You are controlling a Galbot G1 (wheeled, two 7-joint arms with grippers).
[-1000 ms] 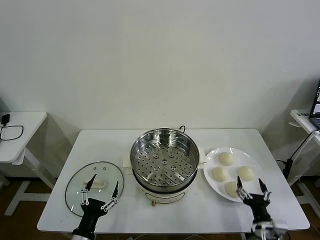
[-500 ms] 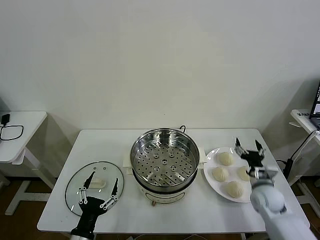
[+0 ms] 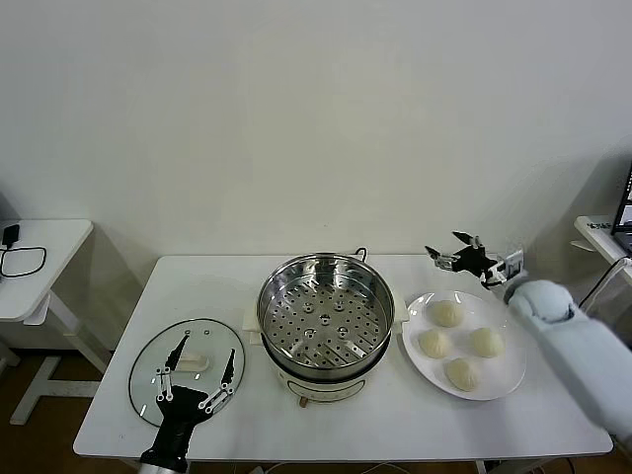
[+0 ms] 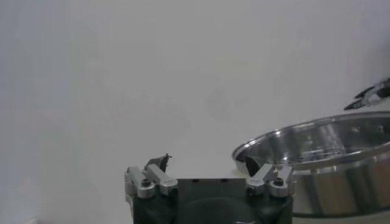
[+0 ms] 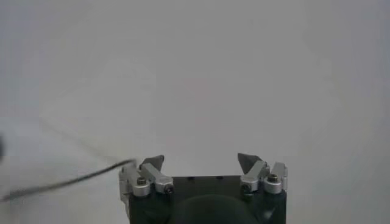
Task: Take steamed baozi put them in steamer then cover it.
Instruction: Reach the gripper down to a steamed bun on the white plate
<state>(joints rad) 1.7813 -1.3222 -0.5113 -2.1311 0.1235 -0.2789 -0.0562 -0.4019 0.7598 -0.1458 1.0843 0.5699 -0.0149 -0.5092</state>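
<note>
We see the steamer (image 3: pixel 326 314) at the middle of the table (image 3: pixel 197 276), with the glass lid (image 3: pixel 186 369) lying flat to its left and the plate (image 3: pixel 502 380) to its right. On the plate sit four baozi (image 3: pixel 446 313), (image 3: pixel 433 344), (image 3: pixel 486 342), (image 3: pixel 461 373). Our left gripper (image 3: pixel 200 376) hangs over the lid's near part, and our right gripper (image 3: pixel 449 249) is behind the plate, above the table's far right

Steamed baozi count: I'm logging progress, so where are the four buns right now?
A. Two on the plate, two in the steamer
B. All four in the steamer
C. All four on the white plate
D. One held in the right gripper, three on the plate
C: in the head view the four steamed baozi sit on the white plate, the steamer tray is bare, and the open right gripper holds nothing.
</note>
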